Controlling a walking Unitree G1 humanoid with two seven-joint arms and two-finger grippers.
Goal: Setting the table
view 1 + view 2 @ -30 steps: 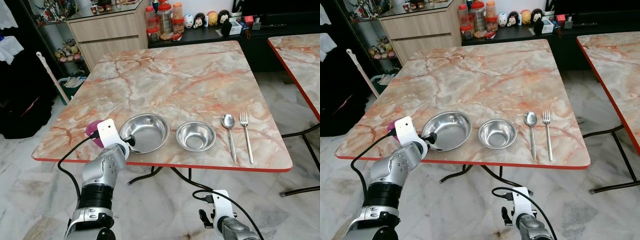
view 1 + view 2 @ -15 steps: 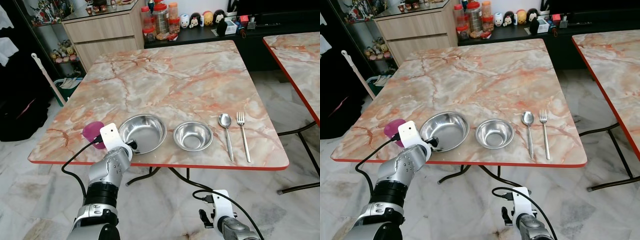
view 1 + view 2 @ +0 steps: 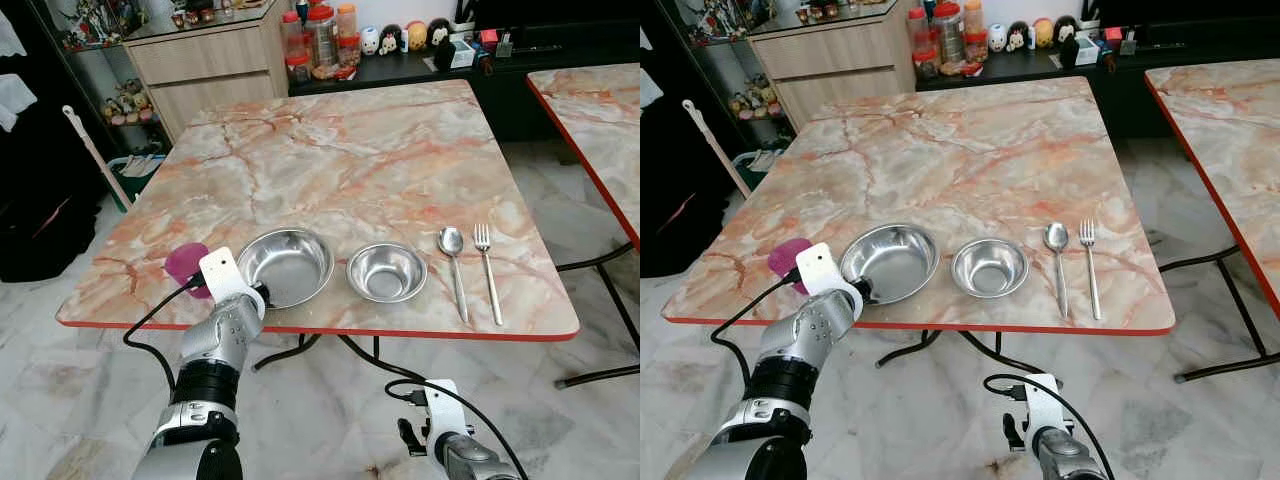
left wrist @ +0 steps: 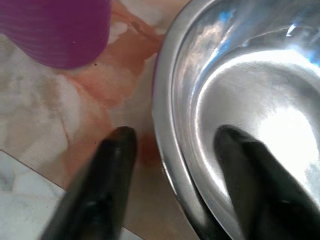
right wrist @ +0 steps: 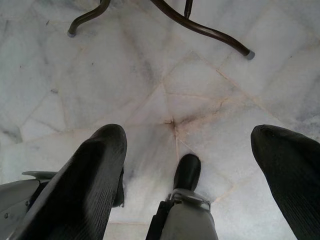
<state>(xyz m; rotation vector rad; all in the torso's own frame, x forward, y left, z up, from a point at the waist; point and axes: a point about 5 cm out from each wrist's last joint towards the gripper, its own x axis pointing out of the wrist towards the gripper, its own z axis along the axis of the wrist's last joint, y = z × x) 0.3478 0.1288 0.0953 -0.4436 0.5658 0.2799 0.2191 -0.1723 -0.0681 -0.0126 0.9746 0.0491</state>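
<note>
The left gripper [image 4: 172, 150] stands with its fingers apart astride the near rim of the large steel bowl [image 3: 285, 266] at the table's [image 3: 380, 150] front edge, a light, stiff, slippery piece best pinched at that thin rim, while the right gripper [image 5: 187, 145] hangs spread wide over the floor.

A wooden cabinet [image 3: 205, 60] stands behind the table — jars [image 3: 322, 38] and small figurines [image 3: 400, 38] line the dark shelf beside it. A second marble table [image 3: 600, 110] stands to the right.

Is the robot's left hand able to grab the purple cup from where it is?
Probably yes. The left gripper straddles the big bowl's rim, fingers open, and the purple cup stands right beside it, nothing between.
</note>
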